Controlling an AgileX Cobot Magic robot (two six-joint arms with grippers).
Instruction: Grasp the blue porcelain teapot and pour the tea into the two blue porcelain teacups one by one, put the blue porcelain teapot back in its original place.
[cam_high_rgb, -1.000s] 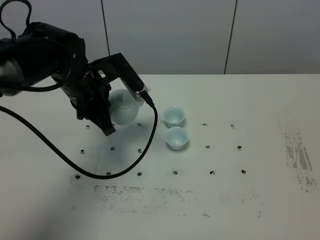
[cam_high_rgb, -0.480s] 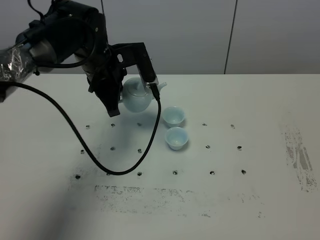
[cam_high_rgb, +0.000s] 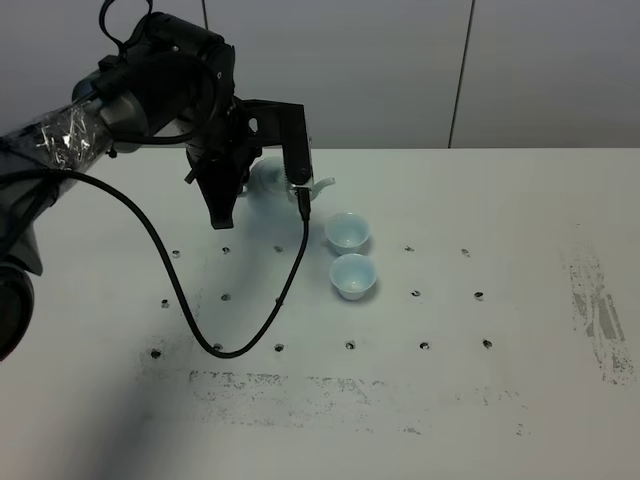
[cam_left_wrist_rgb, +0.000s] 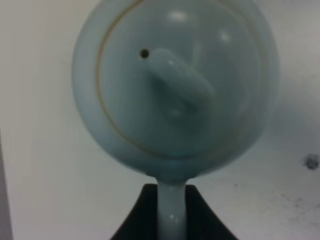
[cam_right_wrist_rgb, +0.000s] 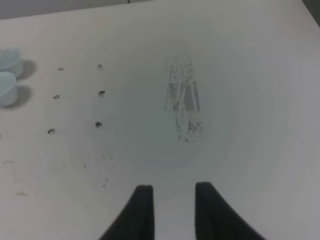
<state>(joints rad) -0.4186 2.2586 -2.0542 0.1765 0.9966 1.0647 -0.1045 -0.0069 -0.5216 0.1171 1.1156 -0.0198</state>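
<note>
Left gripper (cam_left_wrist_rgb: 170, 220): its black fingers (cam_left_wrist_rgb: 142, 220) were pinched onto the loop handle (cam_left_wrist_rgb: 170, 207) of the blue porcelain teapot (cam_left_wrist_rgb: 175, 85), one on each side of the thin glazed strap.

Teapot: the body was round, smooth and glossy, in a pale blue-white glaze. The domed lid (cam_left_wrist_rgb: 220, 75) carried an elongated knob (cam_left_wrist_rgb: 182, 85) and a small dark vent hole (cam_left_wrist_rgb: 144, 53), with a fine line marking the lid seam. In the high view the teapot was just left of the cups, partly hidden behind the gripper. Its thin curved spout (cam_high_rgb: 322, 185) pointed toward the cups. Whether its base touched the table could not be determined.

Teacups: the far teacup (cam_high_rgb: 348, 231) and the near teacup (cam_high_rgb: 353, 275) stood upright just beside each other, right of the spout and apart from it. Both were small, handleless and flared at the rim, in the same glaze.

Right gripper (cam_right_wrist_rgb: 172, 200): its two dark tapered fingers were spread apart with nothing between them, above bare tabletop well away from the cups.

Surface: the table was matt white, dotted with small dark holes, with a grey scuffed patch (cam_right_wrist_rgb: 185, 105). A black cable (cam_high_rgb: 190, 320) looped across it from the left arm.
</note>
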